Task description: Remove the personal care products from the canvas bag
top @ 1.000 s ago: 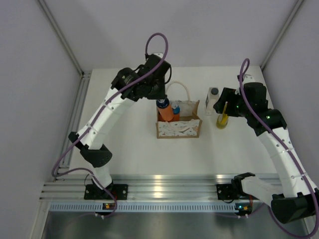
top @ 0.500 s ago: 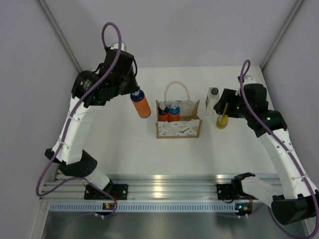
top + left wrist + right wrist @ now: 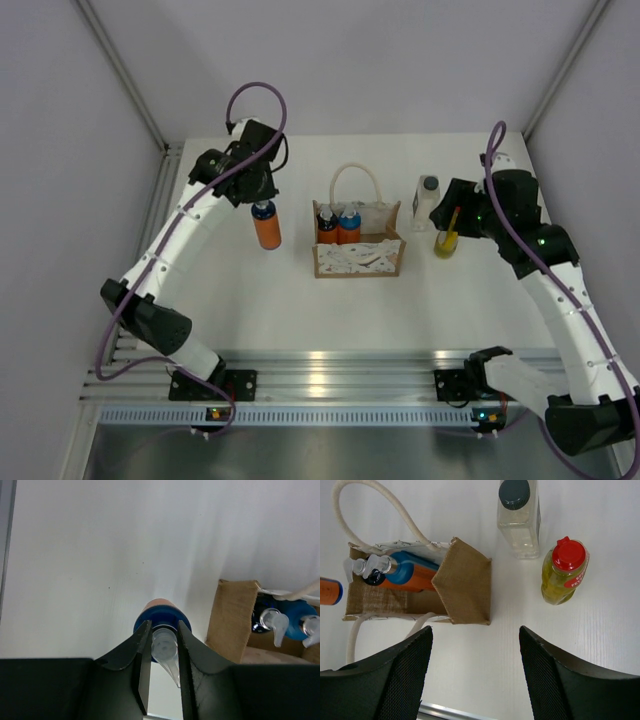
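White table [image 3: 300, 310] — left tool [image 3: 263, 203] grips orange bottle [image 3: 266, 230] near canvas bag [image 3: 358, 260].

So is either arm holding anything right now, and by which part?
The left end effector holds an orange bottle by its pump top; the right end effector holds nothing.

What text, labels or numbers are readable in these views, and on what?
Nothing is legible.
Yellow bottle: red label with white lettering, too blurred to read.
Canvas bag: pale speckled print, no words discernible.
Orange bottles in the bag: no text visible.
Held orange bottle: no text visible.
Clear bottle: no text visible.
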You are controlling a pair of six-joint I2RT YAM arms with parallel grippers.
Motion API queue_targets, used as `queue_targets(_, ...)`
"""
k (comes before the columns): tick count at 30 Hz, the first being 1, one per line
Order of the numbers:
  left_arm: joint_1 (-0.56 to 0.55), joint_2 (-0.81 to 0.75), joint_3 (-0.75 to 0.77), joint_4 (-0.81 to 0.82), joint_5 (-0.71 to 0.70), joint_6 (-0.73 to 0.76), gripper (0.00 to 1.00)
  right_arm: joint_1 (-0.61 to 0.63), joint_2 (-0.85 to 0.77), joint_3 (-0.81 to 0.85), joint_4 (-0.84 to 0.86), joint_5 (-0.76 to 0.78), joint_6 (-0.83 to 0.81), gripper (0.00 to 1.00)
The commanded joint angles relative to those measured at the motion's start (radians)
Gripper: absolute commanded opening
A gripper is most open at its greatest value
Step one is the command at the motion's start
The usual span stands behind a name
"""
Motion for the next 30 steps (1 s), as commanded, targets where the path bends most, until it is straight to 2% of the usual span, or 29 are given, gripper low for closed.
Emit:
queue_targets(1,0.068,-0.034,-0.096,0.251,-0.013,0.033,0.00,0.005,-0.034,0.005,0.003,0.002,0.011,0.68)
queue_targets(5,0.125,-0.027,-0.205,0.396,0.024,0.062,0.00,0.004,-0.040,0.015,0.003,-0.018,0.005,0.68)
queue_targets(13,0.175,0.044,-0.293,0.616,-0.016,0.091,0.00,0.004,-0.042,0.036,0.000,-0.062,-0.003,0.69)
queue_targets(23,0.206,0.153,-0.282,0.670,-0.002,0.091,0.00,0.004,-0.056,0.030,-0.005,-0.155,-0.029,0.69)
queue_targets(24,0.206,0.157,-0.284,0.670,-0.002,0.088,0.03,0.004,-0.053,0.031,-0.005,-0.168,-0.038,0.69)
queue_targets(25,0.206,0.156,-0.290,0.668,-0.004,0.085,0.17,0.004,-0.050,0.041,-0.006,-0.180,-0.041,0.69)
queue_targets(27,0.208,0.144,-0.307,0.671,-0.013,0.067,0.35,0.005,-0.041,0.051,-0.005,-0.205,-0.049,0.69)
queue_targets(28,0.206,0.144,-0.313,0.670,-0.021,0.065,0.53,0.004,-0.036,0.062,-0.005,-0.212,-0.050,0.69)
queue_targets(30,0.206,0.139,-0.313,0.670,-0.018,0.071,0.64,0.008,-0.013,0.088,-0.005,-0.238,-0.053,0.69)
